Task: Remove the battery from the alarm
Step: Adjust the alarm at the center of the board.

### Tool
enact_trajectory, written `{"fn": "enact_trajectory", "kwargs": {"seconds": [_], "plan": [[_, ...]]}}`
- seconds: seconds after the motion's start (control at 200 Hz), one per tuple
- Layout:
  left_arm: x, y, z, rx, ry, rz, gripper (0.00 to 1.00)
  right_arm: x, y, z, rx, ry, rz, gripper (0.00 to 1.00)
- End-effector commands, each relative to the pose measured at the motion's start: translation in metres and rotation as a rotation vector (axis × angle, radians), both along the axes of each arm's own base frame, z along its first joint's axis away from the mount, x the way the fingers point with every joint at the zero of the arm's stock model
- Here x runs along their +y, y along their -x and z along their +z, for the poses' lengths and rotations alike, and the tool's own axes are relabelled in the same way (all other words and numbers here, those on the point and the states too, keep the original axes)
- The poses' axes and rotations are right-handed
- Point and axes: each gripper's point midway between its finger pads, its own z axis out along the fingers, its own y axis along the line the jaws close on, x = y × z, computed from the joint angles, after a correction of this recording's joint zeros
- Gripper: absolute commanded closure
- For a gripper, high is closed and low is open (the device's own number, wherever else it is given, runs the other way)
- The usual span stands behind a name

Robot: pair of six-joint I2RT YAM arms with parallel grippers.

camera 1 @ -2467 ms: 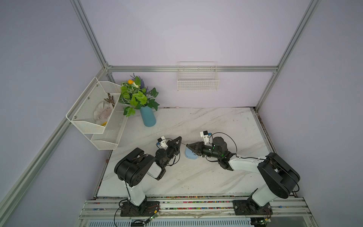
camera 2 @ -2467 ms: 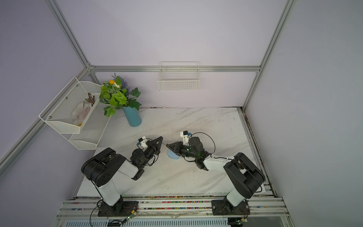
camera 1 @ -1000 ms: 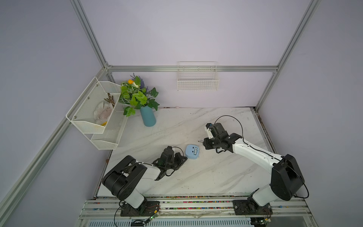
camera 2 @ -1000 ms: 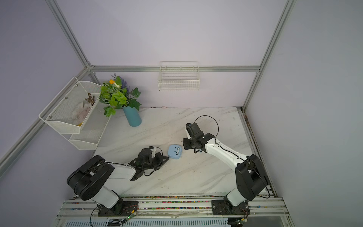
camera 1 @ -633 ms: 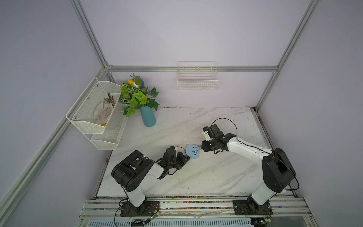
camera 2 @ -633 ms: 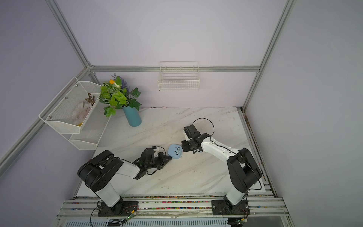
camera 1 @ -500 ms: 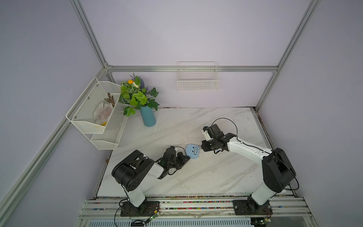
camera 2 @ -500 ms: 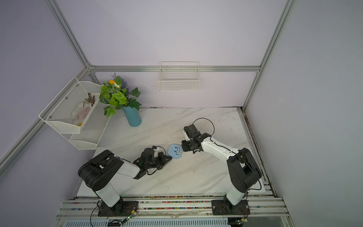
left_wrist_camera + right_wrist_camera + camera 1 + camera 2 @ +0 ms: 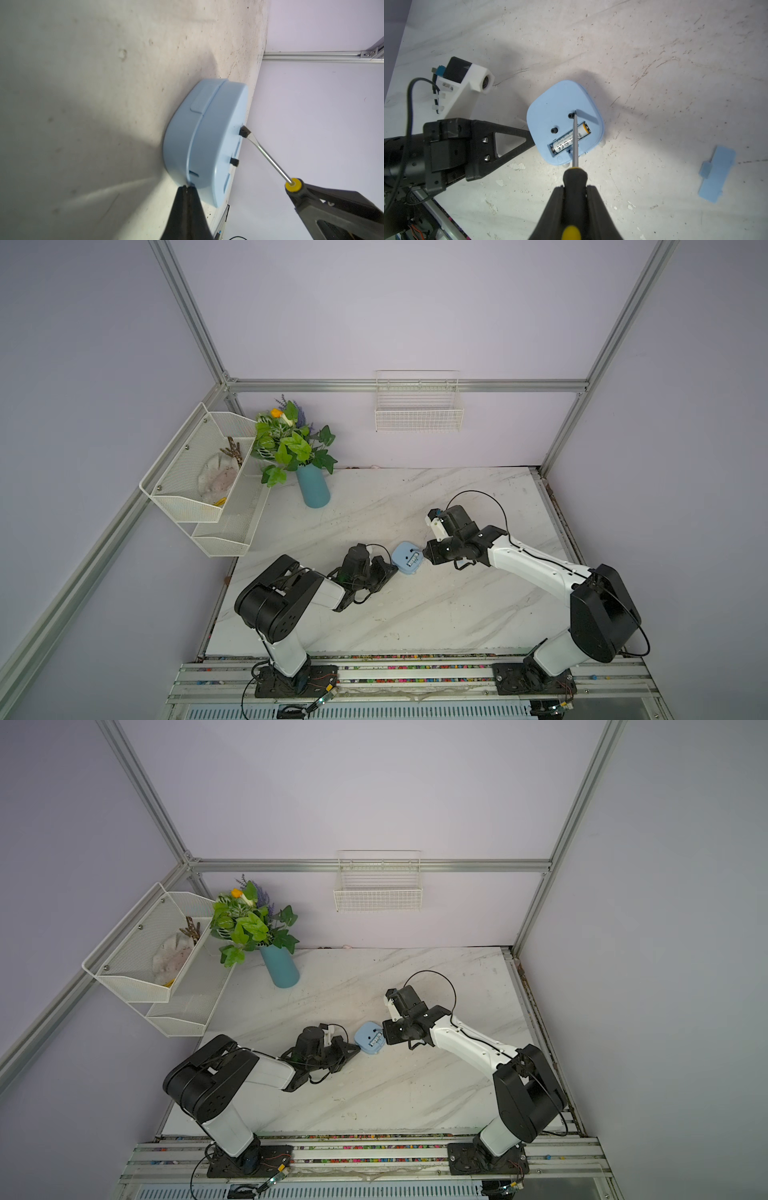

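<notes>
Counting near to far: two arms, both stretched low toward the middle of the table [image 9: 415, 614]. Left claw [image 9: 186, 188] is pressed together, tips right at the one alarm's [image 9: 408, 558] rim. Right claw [image 9: 575, 188] pinches the one screwdriver [image 9: 575, 174], its shaft crossing the one battery [image 9: 563, 143], which sits in the alarm's open back. One loose cover [image 9: 716, 173] lies nearby, and one vase [image 9: 312, 489] stands behind.

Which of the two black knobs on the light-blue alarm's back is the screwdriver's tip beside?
The knob nearer the white battery's orange end; the other knob, closer to the left gripper, stands clear.
</notes>
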Motion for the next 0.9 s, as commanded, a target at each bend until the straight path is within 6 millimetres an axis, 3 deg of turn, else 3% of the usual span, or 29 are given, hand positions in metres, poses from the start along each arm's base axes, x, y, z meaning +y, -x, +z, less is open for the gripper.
{"fn": "enact_trajectory", "kwargs": {"seconds": [0.0, 0.2, 0.31, 0.53, 0.625, 0.64, 0.7, 0.895], "plan": [[-0.007, -0.025, 0.029, -0.087, 0.012, 0.001, 1.0, 0.002, 0.023, -0.011, 0.065, 0.004, 0.041, 1.0], [-0.004, -0.024, 0.03, -0.088, 0.002, 0.002, 1.0, -0.018, 0.002, 0.037, -0.124, -0.011, -0.095, 1.0], [-0.004, -0.023, 0.032, -0.092, 0.006, 0.0, 1.0, -0.025, -0.009, 0.046, -0.179, -0.002, -0.149, 1.0], [-0.005, -0.023, 0.034, -0.093, 0.012, -0.003, 1.0, -0.03, -0.023, 0.02, -0.132, 0.083, -0.193, 1.0], [-0.006, -0.024, 0.033, -0.09, 0.011, -0.004, 1.0, -0.025, -0.024, 0.012, -0.111, 0.084, -0.173, 1.0], [-0.006, -0.024, 0.033, -0.09, 0.012, -0.006, 1.0, -0.024, -0.025, 0.001, -0.087, 0.097, -0.166, 1.0], [-0.007, -0.025, 0.033, -0.09, 0.014, -0.006, 1.0, -0.019, -0.023, -0.007, -0.062, 0.09, -0.142, 1.0], [-0.01, -0.029, 0.036, -0.096, 0.011, -0.015, 1.0, -0.005, -0.009, -0.006, -0.029, 0.017, -0.069, 1.0]]}}
